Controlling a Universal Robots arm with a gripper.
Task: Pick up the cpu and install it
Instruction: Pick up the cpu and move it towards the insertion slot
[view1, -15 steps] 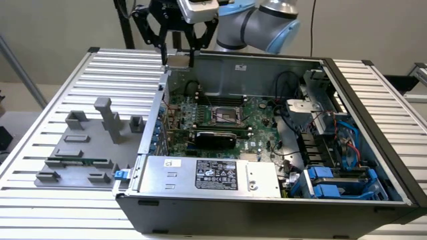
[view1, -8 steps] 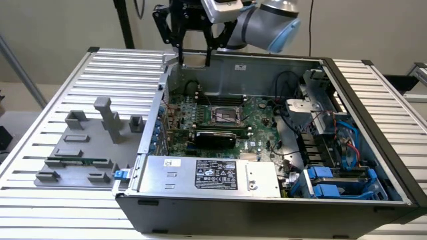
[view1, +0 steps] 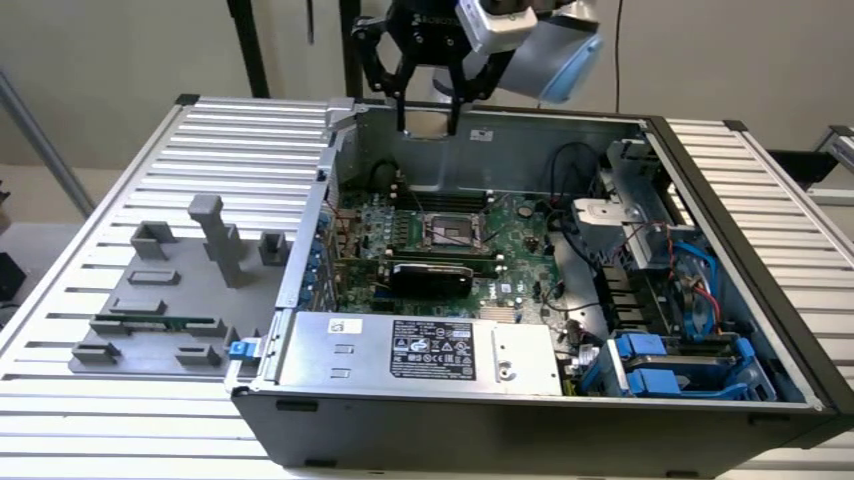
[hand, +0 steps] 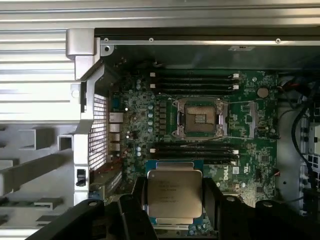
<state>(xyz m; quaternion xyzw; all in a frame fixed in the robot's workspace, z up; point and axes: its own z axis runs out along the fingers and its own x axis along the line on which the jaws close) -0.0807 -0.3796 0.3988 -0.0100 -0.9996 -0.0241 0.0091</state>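
Observation:
The cpu (hand: 174, 192), a small square chip with a silvery top and a greenish rim, sits between my gripper's black fingers (hand: 215, 200). My gripper (hand: 174, 200) is shut on it by two opposite edges. In the exterior view the gripper (view1: 427, 118) hangs high over the open computer case (view1: 747, 260). The motherboard (hand: 245, 150) lies below, and its cpu socket (hand: 200, 117) stands open and bare, with memory slots on both sides. In the exterior view the socket (view1: 454, 230) is below and slightly farther back than the gripper.
A black card (view1: 427, 275) lies across the board just in front of the socket. The silver power supply (view1: 414, 350) fills the case's front. Cables and blue drive bays (view1: 667, 370) sit at the exterior view's right. A grey fixture tray (view1: 200, 345) with a green memory stick (view1: 167, 323) lies at its left.

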